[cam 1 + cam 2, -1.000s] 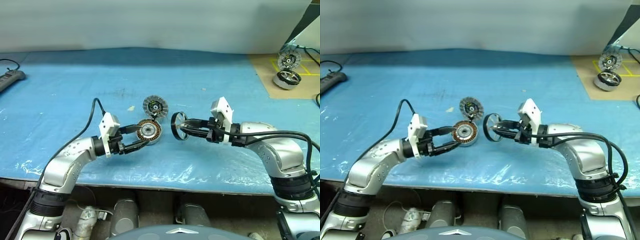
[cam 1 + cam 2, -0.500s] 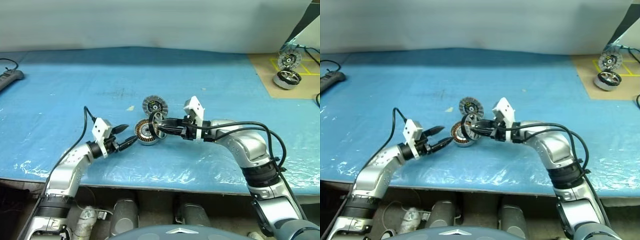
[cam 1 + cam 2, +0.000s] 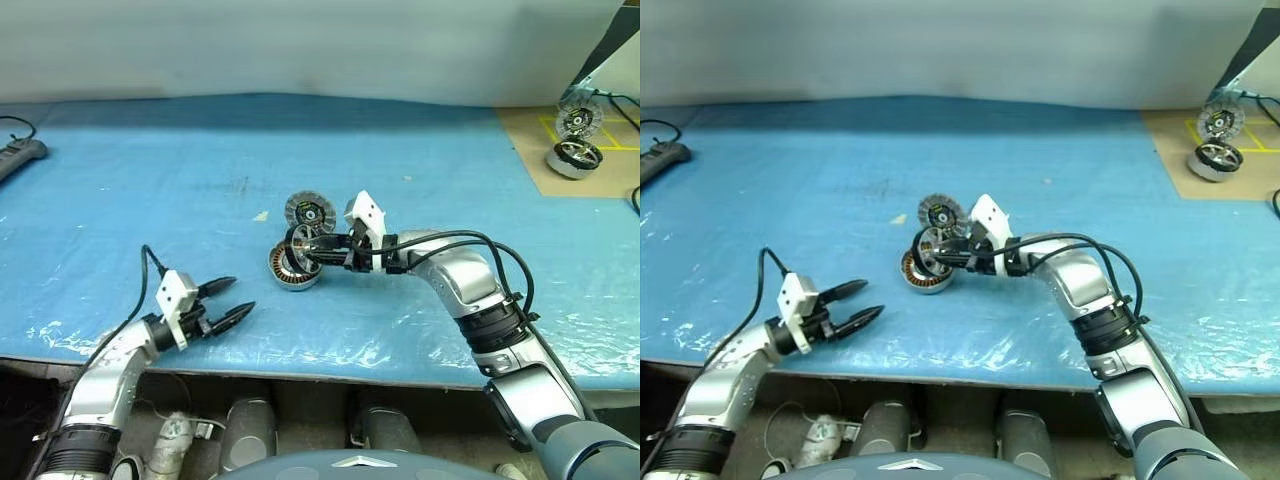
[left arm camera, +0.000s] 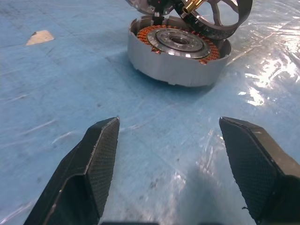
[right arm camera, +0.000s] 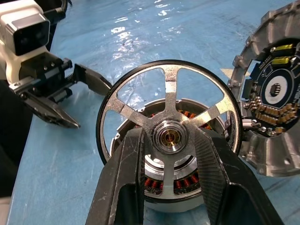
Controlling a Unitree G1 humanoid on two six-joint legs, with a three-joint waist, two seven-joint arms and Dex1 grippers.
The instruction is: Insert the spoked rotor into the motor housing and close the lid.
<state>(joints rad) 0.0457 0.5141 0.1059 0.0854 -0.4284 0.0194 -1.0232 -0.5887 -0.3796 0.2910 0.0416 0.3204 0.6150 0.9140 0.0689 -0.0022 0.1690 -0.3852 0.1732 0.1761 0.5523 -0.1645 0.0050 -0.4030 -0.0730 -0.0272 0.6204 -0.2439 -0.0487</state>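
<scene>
right gripper clamped on shiny silver spoked rotor, black fingers pinching its central hub. i see ring held tilted just above squat silver-grey motor housing, copper windings visible through spokes. housing sits on blue plastic-covered table. round grey ribbed lid with dark centre stands open, at housing's far rim. left gripper near table's front edge, jaws spread wide, empty, well apart from housing.

I see a shiny silver spoked rotor, silver-grey motor housing with copper-orange windings, grey ribbed lid dark-centred, glossy blue surface.
</scene>
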